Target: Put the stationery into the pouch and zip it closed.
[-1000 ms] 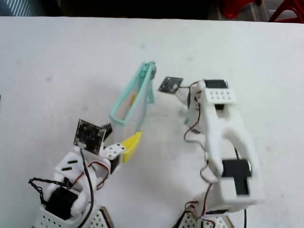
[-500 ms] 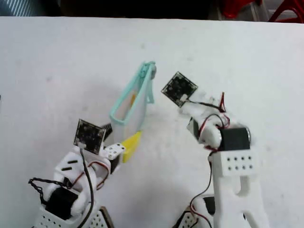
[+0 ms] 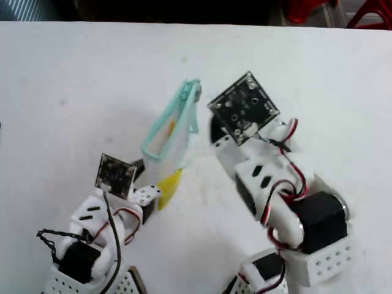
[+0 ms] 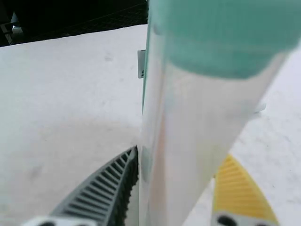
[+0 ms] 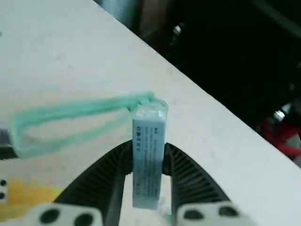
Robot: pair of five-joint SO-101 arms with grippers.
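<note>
Standing on its edge on the white table (image 3: 73, 79), the pouch (image 3: 174, 146) is a clear sleeve with a teal zip rim. Its mouth faces up and gapes in a long narrow loop, so the zip is not closed. Through the clear wall in the high view, 1 thin orange-yellow streak shows inside. What it is cannot be told.

The left gripper (image 3: 160, 176) holds the pouch at the end nearer the arms. In the left wrist view its 2 fingers (image 4: 237, 188), 1 yellow and 1 grey, are pressed against opposite faces of the pouch (image 4: 188, 141), with the teal band across the top.

The right gripper (image 5: 148, 153) is clamped on a small rectangular block (image 5: 149, 141), white with a pale blue face and fine print. Its 2 dark fingers press on the long sides, and the block stands up out of them. The block is outside the pouch. In the right wrist view its free end sits just beside the far corner of the teal rim (image 5: 70, 115), though whether they touch cannot be told. In the high view the right arm's camera board covers this gripper, beside the far end of the pouch.
</note>
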